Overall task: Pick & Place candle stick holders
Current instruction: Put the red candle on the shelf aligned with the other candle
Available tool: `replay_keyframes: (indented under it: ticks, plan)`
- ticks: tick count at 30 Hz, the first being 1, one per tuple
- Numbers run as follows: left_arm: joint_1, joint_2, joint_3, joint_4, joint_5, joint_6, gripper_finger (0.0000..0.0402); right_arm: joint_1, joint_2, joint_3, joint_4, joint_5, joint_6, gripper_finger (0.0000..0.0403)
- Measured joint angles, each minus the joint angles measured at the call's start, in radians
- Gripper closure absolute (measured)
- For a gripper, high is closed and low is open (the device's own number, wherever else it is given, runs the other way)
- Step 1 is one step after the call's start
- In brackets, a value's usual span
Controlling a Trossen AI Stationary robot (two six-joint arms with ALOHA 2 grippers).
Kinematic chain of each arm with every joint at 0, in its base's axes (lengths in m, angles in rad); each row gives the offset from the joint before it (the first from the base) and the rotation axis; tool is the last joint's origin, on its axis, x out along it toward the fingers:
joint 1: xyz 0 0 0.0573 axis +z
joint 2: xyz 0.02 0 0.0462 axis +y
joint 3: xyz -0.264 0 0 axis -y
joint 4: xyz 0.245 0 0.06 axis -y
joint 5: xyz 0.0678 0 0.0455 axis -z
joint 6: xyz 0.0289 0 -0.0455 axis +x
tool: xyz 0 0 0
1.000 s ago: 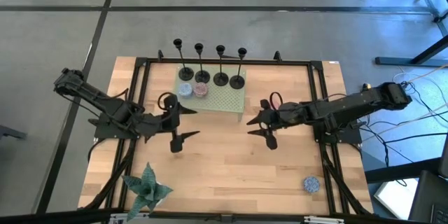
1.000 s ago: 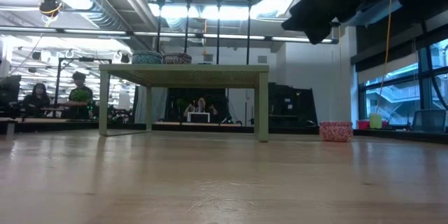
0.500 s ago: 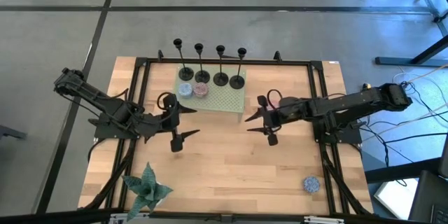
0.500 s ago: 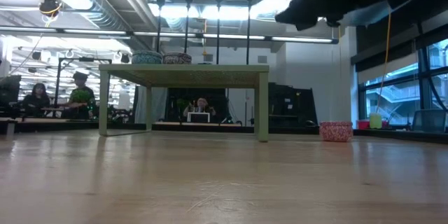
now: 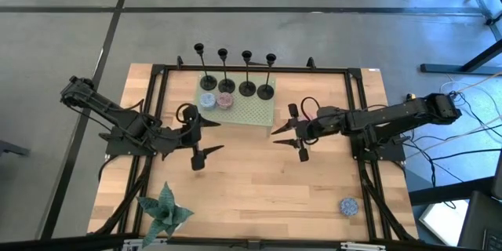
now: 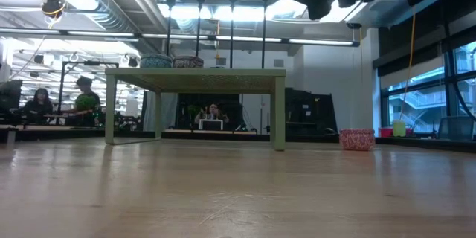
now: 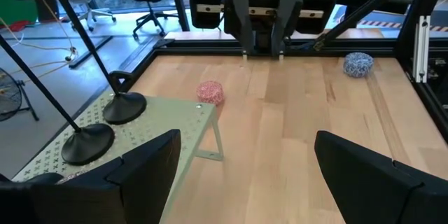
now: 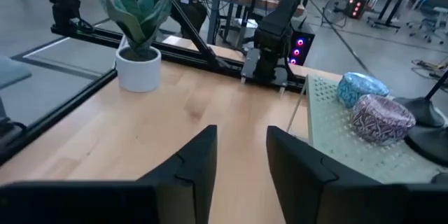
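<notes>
Four black candlestick holders stand upright in a row, on their round bases, along the far edge of a green perforated stand [image 5: 251, 111]; the leftmost is [image 5: 209, 85] and the rightmost is [image 5: 266, 91]. Their stems show in the low view [image 6: 231, 26]. Two bases show in the left wrist view [image 7: 124, 107]. My left gripper [image 5: 209, 136] is open and empty, left of and nearer than the stand. My right gripper [image 5: 288, 143] is open and empty, just off the stand's near right corner. Both grippers hang above the table.
Two small patterned pots, one blue [image 5: 208, 101] and one reddish [image 5: 225, 100], sit on the stand in front of the holders. A pink ball [image 7: 210, 92] lies by the stand's right corner. A blue ball [image 5: 348, 205] lies near right. A potted plant [image 5: 165, 210] stands near left.
My right gripper has moved a little toward the table's left edge, closer to the stand's near right corner, and it shows higher in the low view. The holders have stayed in place.
</notes>
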Motion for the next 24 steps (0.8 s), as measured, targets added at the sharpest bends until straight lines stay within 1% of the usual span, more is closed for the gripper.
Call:
replay_keyframes:
  ticks: [4,6,8,11,15,19,22,24]
  plan:
    - [0.000,0.000,0.000,0.000,0.000,-0.025,0.0074,0.000,0.000,0.000,0.000,0.005,-0.061,0.0227]
    - [0.000,0.000,0.000,0.000,0.000,-0.026,0.0074,0.001,0.000,0.000,-0.001,0.040,-0.069,0.0199]
    - [0.000,0.000,0.000,0.000,0.001,-0.026,0.0074,0.000,0.000,0.000,-0.021,0.090,-0.069,0.0168]
    - [0.000,0.000,0.000,0.000,0.001,-0.041,0.0074,0.000,0.000,0.000,-0.117,0.198,-0.054,0.0123]
    - [0.000,0.000,0.000,0.000,0.003,-0.052,0.0074,0.000,0.000,0.000,-0.269,0.333,0.086,0.0075]
    - [0.000,0.000,0.000,0.000,0.010,-0.052,0.0074,-0.005,0.000,0.000,-0.412,0.396,0.228,0.0055]
    - [0.000,0.000,0.000,0.000,0.011,-0.051,0.0074,-0.021,0.000,0.000,-0.481,0.400,0.331,0.0054]
    - [0.000,0.000,0.000,0.000,0.011,-0.051,0.0074,-0.032,0.000,0.000,-0.509,0.404,0.372,0.0058]
